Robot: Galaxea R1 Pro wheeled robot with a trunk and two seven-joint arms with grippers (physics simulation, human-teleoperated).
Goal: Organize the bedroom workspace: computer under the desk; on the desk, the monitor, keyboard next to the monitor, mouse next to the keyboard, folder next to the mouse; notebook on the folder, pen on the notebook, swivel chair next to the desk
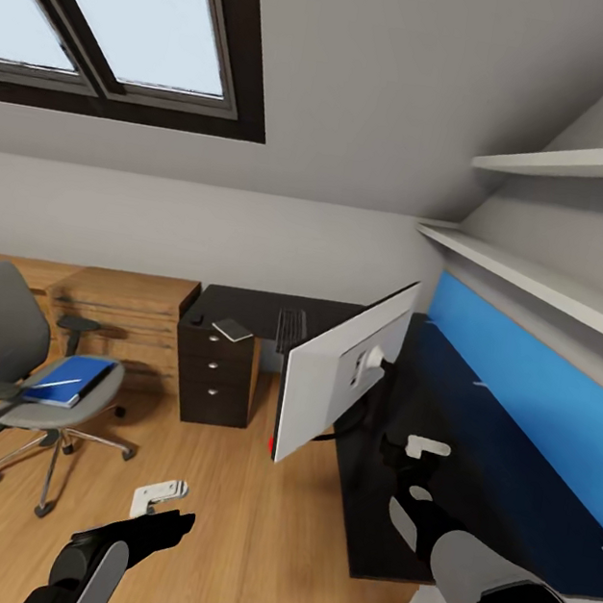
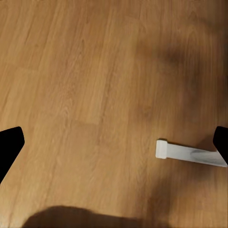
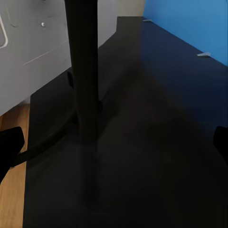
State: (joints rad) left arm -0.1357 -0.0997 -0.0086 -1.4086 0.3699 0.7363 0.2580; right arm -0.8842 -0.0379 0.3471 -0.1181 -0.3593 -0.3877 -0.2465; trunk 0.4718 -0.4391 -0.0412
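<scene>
- Monitor (image 1: 342,381): white matte back toward the camera, standing on the glossy black desk (image 1: 473,446) just ahead of the right gripper (image 1: 424,448); blue back panel to that gripper's right.
- Right wrist view: thin black stand (image 3: 81,71) rising from a round base (image 3: 52,130), close ahead of the fingers; jaws spread wide, gripping nothing.
- Left gripper (image 1: 157,496): hangs over wood-plank floor (image 2: 95,71), fingers apart, empty.
- Swivel chair (image 1: 11,353): grey upholstery, chrome star base, well off to the left gripper's left; flat blue folder (image 1: 70,380) on its seat.
- Keyboard (image 1: 291,329) and grey notebook (image 1: 233,330): on the desk's far wing, beyond the monitor.
</scene>
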